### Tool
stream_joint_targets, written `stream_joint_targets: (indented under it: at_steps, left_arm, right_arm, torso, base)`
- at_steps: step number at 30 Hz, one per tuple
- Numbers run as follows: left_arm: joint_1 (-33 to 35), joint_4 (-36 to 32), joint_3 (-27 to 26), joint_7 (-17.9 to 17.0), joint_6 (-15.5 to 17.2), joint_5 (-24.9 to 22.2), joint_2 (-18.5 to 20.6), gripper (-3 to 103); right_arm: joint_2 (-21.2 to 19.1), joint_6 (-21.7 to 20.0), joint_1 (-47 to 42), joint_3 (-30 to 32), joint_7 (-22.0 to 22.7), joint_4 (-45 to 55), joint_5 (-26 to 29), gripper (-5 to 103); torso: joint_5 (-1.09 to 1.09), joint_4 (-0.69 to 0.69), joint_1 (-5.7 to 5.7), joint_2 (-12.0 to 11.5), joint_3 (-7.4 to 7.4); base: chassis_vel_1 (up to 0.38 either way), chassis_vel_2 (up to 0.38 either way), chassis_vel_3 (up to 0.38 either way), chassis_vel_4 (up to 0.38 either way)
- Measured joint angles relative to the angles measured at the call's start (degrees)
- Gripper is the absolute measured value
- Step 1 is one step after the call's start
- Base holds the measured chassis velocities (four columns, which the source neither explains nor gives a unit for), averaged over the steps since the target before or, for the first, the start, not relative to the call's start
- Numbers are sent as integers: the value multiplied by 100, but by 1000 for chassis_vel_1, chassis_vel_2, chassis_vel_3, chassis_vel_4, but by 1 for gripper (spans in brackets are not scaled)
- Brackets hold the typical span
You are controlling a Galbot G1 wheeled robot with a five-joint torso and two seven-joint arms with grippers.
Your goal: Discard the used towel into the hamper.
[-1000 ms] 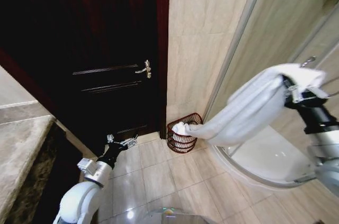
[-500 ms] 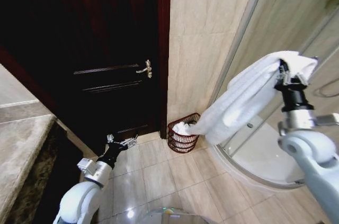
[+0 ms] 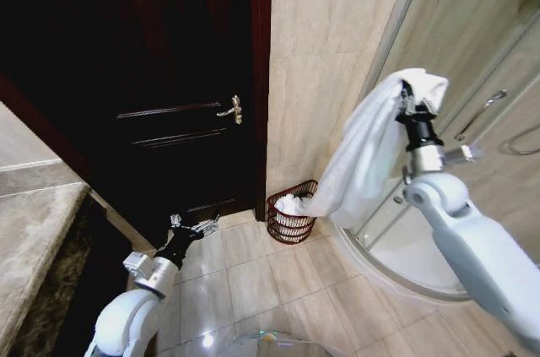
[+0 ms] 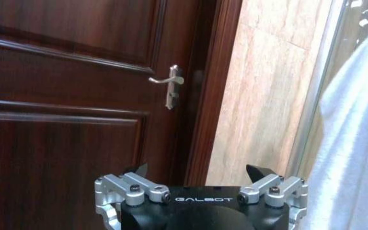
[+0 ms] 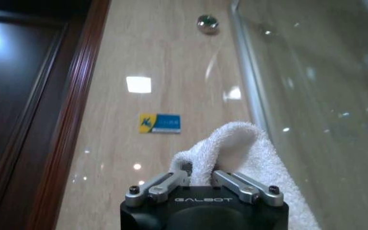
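"GALBOT" on the left gripper body and right gripper body.

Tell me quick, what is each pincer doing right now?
Left pincer: open, empty, low near the dark door.
Right pincer: shut on the white towel, raised above the hamper.

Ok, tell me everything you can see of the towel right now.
The towel is white, thick terry cloth. The right gripper pinches a fold of it at the top, raised high beside the glass shower door. From there it hangs in one long drape, down and toward the robot's left. Its lower end reaches the hamper in the floor corner between the dark door and the tiled wall, with white cloth showing inside the rim.
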Motion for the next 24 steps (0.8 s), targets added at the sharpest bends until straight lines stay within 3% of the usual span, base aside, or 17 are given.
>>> stream_joint_targets:
  at_steps: [11,19,24]
  left_arm:
    - [-1,0,0,0,0,0,0,100]
    - [-1,0,0,0,0,0,0,100]
    - [0,0,0,0,0,0,0,100]
  right_arm:
    - [680,131,978,-733,-212,-1039,-237,3]
    - [1395,280,2644,-1427,-340,-2173,-287,3]
    - [1773,345,3030,-1530,-364,-2569,-419,3]
  torso:
    - [0,-3,0,0,0]
    - [-3,0,0,0,0]
    - [-3,1,1,0,-1]
  base:
    - [0,0,0,0]
    - [0,0,0,0]
    - [0,0,0,0]
